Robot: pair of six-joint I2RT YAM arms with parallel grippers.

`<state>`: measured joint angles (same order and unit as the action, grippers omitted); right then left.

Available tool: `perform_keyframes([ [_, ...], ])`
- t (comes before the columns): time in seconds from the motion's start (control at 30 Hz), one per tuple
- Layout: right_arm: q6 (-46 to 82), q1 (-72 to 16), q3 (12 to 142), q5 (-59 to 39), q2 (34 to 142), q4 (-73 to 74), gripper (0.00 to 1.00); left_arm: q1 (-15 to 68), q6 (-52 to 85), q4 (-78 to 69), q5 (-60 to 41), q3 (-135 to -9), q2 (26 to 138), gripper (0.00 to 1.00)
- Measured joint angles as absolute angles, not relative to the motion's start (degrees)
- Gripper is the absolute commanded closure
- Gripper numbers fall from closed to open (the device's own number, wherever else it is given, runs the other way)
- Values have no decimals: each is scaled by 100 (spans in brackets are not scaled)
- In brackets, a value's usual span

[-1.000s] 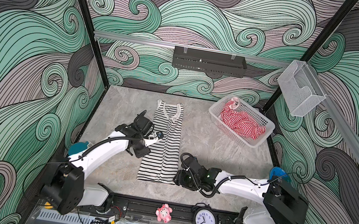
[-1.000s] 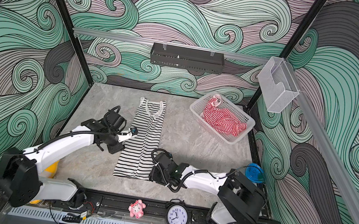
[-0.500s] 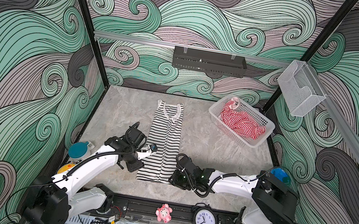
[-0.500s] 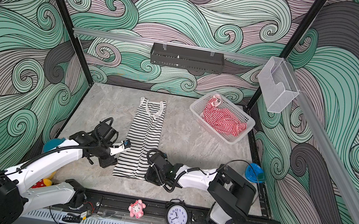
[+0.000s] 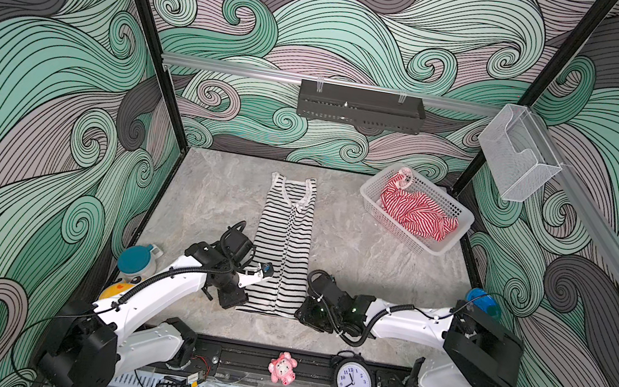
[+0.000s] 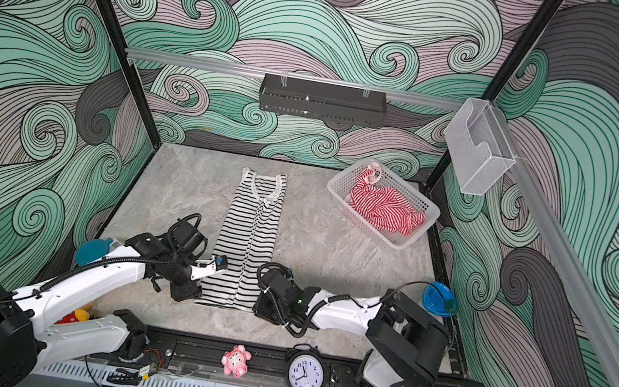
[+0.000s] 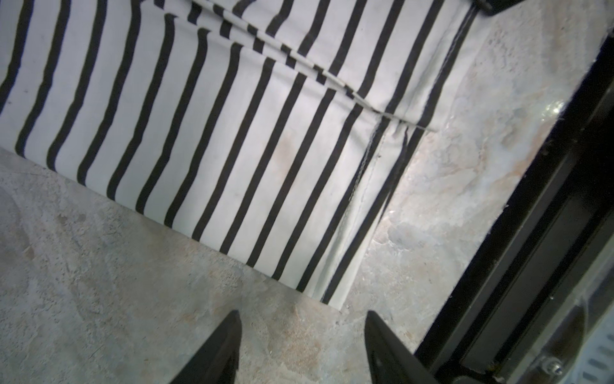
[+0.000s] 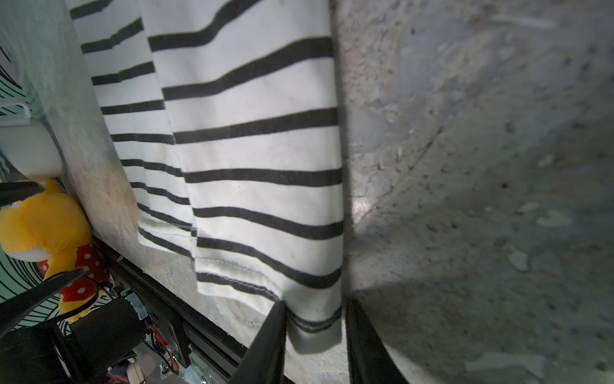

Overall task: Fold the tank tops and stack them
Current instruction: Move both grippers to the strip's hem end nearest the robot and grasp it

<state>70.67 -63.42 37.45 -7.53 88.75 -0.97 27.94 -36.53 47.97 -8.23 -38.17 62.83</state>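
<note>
Black-and-white tank top (image 5: 284, 249) flat on table (image 5: 352, 260), lengthwise front-to-back, neckline rearward. Right gripper (image 8: 314, 309) astride hem corner — jaws narrow, grip unconfirmed. Left gripper (image 7: 302, 319) agape, empty, just short of other corner.

The black-and-white tank top (image 5: 285, 241) lies flat on the surface (image 5: 355, 265), folded lengthwise into a narrow strip with its neckline at the far end. The red-and-white tank top (image 5: 417, 218) sits crumpled in the white basket (image 5: 423, 249).
</note>
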Motion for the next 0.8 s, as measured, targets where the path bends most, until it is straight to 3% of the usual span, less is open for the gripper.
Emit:
perform_keyframes([
  [0.37, 7078, -6342, 3868, -823, 9212, 191, 100, 2991, -3712, 4777, -816, -3817, 6556, 38],
  [0.8, 6748, -6125, 3948, -757, 8823, -843, 100, 3409, -3922, 4399, -486, -3518, 6886, 40],
])
